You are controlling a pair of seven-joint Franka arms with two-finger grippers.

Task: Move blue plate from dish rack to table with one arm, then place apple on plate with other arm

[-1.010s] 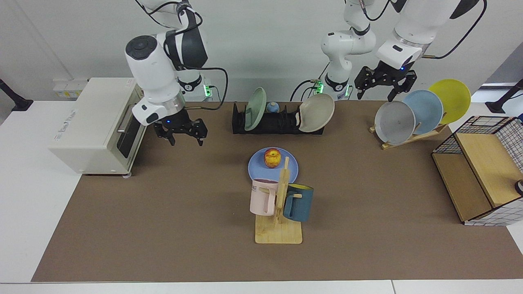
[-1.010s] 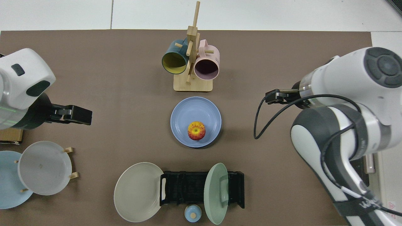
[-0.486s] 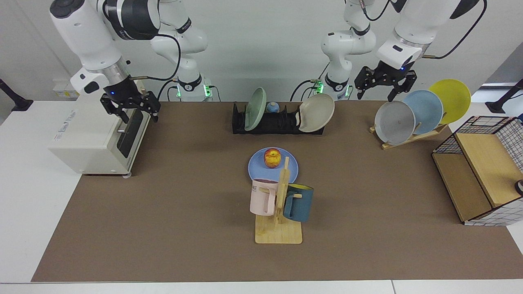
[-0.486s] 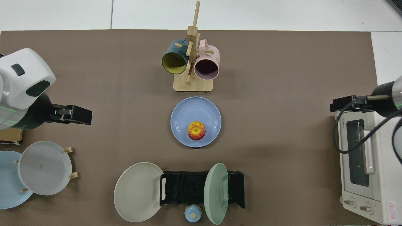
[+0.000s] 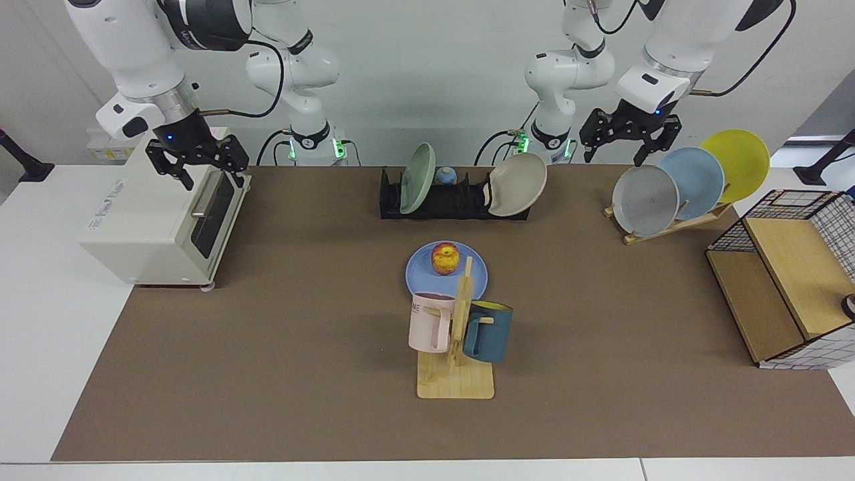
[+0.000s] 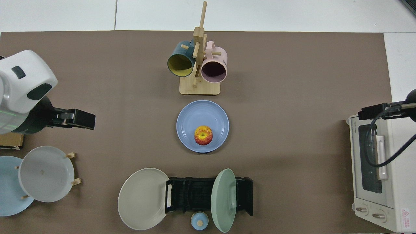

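The right gripper (image 5: 198,162) hangs above the toaster oven (image 5: 160,217), fingers spread and holding nothing. The left gripper (image 5: 629,139) hovers, also spread and empty, high in front of the wooden stand (image 5: 668,224) with its grey, pale blue and yellow plates; that arm waits.

The table (image 5: 300,374) carries a brown mat with white borders, and a pale wall stands behind the arm bases.

The blue plate (image 6: 191,118) lies flat mid-mat, and the apple (image 6: 203,135) sits in it toward the dish rack (image 6: 195,195). The rack holds a green plate (image 6: 223,200) upright and a beige plate (image 6: 141,198) leaning at its end. A mug tree (image 5: 457,374) bears a pink and a teal mug.

From the facing camera the tree hides the blue plate's near rim. From above, the right gripper is cut off at the edge, and the pale blue plate partly.
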